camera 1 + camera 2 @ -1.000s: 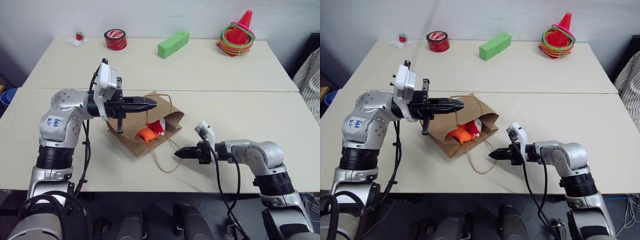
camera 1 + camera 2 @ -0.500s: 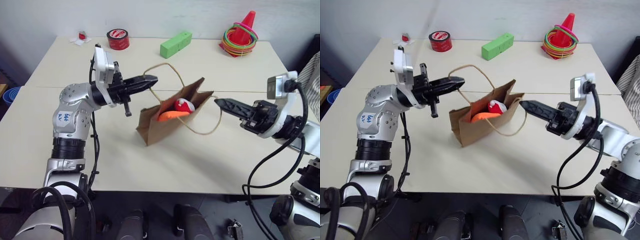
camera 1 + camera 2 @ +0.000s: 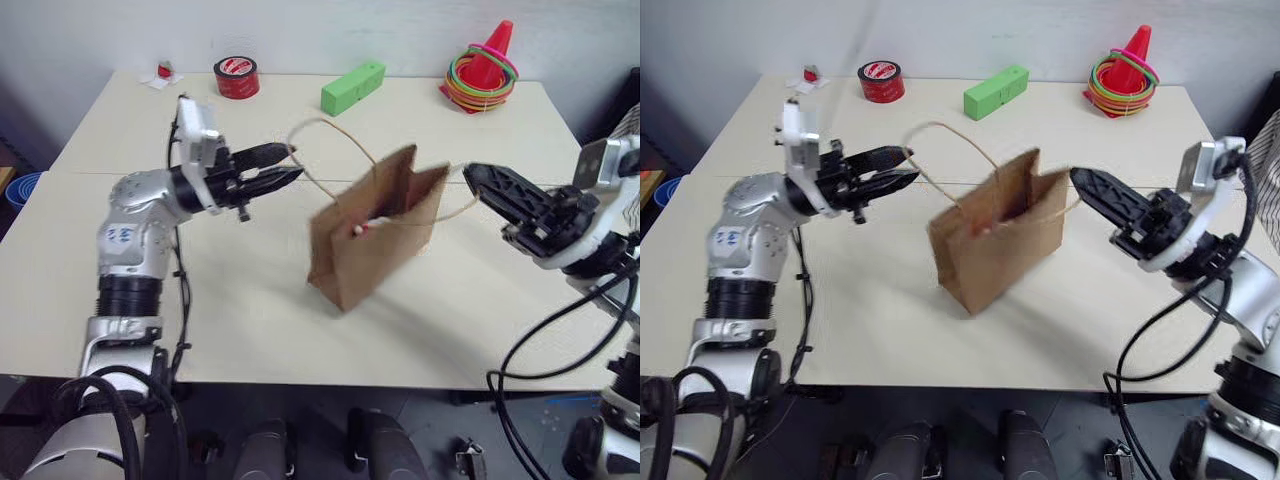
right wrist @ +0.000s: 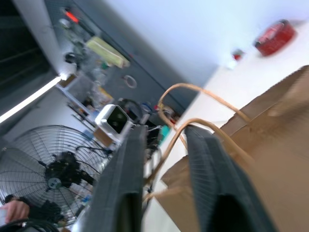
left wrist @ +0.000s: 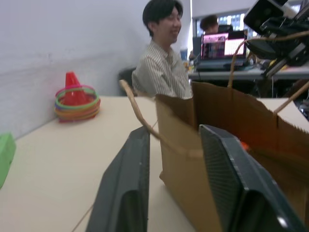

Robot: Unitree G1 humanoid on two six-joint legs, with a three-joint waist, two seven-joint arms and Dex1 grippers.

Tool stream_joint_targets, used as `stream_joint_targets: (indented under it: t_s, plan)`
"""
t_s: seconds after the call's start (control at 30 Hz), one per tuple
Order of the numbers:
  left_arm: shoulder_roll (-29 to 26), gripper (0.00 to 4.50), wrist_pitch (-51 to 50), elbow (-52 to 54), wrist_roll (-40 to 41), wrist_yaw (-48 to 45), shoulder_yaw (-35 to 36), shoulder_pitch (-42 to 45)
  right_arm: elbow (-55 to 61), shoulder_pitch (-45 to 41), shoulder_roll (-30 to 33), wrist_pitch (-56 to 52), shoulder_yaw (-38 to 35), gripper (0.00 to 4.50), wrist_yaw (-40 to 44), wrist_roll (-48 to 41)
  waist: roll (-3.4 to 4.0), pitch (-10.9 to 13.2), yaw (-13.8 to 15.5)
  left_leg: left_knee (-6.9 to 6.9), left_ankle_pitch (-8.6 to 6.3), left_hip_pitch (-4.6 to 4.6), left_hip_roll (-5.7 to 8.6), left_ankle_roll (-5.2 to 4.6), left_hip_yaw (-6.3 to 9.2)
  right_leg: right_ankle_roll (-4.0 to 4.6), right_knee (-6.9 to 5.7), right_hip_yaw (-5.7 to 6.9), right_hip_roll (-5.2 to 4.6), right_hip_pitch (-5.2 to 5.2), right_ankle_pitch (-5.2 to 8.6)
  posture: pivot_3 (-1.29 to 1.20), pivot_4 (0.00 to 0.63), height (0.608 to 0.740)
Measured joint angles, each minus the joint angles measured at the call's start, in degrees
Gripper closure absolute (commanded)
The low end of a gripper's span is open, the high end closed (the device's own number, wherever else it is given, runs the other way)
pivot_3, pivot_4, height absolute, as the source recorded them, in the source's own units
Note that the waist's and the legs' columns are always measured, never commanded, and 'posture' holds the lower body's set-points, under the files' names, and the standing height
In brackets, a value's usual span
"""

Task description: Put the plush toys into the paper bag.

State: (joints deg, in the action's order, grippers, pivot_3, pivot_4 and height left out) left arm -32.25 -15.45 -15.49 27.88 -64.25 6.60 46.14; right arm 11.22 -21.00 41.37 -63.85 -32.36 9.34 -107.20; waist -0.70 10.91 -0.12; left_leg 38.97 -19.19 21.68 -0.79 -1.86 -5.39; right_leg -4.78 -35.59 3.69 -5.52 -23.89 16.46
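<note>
Paper bag seen upright, tilted, on worktop, between left hand and right hand; both hands' fingers seen parted.

Two pale tables stand pushed together, a seam running between them. The brown paper bag stands upright near the seam. Along the far edge lie a red tape roll, a green block, and an orange cone ringed with coloured hoops.
</note>
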Motion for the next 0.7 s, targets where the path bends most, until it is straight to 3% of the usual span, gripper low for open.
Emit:
stream_joint_targets:
  t_s: [0.13, 0.2, 0.3, 0.4, 0.57, 0.7]
  plan:
    - [-4.88, 0.43, -3.38, 2.98, 0.01, -1.64, 0.25, -3.95, 3.8, 7.15, 6.88, -0.07, -1.49, 0.72, 6.92, 6.39, 0.0, 0.0, 0.05, 0.06, -0.03, 0.02, 0.0, -0.06, 0.02, -0.08, 0.07, -0.01, -0.01, 0.06, -0.05, 0.0, 0.15, 0.74]
    - [-5.49, 0.0, -3.93, 3.92, 0.0, -1.91, 0.31, -5.21, 6.04, 10.22, 8.23, 0.29, -1.2, 0.11, 11.44, 12.05, 0.0, 0.0, 0.14, 0.06, -0.05, -0.02, 0.0, -0.09, 0.05, -0.1, 0.11, -0.01, -0.02, 0.12, -0.06, 0.0, 0.15, 0.74]
    - [-6.49, 0.0, -5.29, 8.41, 0.23, -1.95, 0.39, -10.19, 10.98, 16.24, 8.97, 5.66, 1.64, 0.05, 20.14, 25.13, 0.0, 0.0, 0.12, 0.02, -0.07, -0.04, 0.0, -0.1, 0.05, -0.12, 0.17, -0.03, -0.03, 0.15, -0.06, 0.0, 0.15, 0.74]
    - [-6.46, 0.0, -8.31, 16.94, 2.07, -0.36, 0.6, -18.23, 14.04, 22.45, 5.94, 19.73, 1.92, 0.05, 31.27, 40.28, 0.0, 0.0, 0.11, -0.04, -0.12, -0.02, 0.0, -0.05, 0.05, -0.16, 0.3, -0.04, 0.0, 0.15, -0.09, 0.0, 0.15, 0.74]
    - [-3.85, 0.0, -11.83, 29.42, 5.01, 5.81, 1.49, -27.03, 14.18, 32.9, 4.96, 31.96, 0.35, 0.05, 42.89, 53.32, 0.0, 0.0, 0.45, -0.01, -0.14, -0.16, 0.0, -0.04, 0.1, -0.28, 0.62, -0.06, -0.05, 0.38, -0.16, 0.0, 0.15, 0.74]
    - [-0.41, 0.0, -12.23, 32.71, 5.55, 10.94, 1.36, -28.11, 12.45, 32.92, 2.91, 37.81, 0.42, 0.05, 46.21, 57.24, 0.0, 0.0, 0.26, 0.0, -0.16, -0.41, 0.01, -0.04, 0.06, -0.24, 0.61, -0.17, -0.08, 0.51, -0.26, 0.0, 0.15, 0.74]
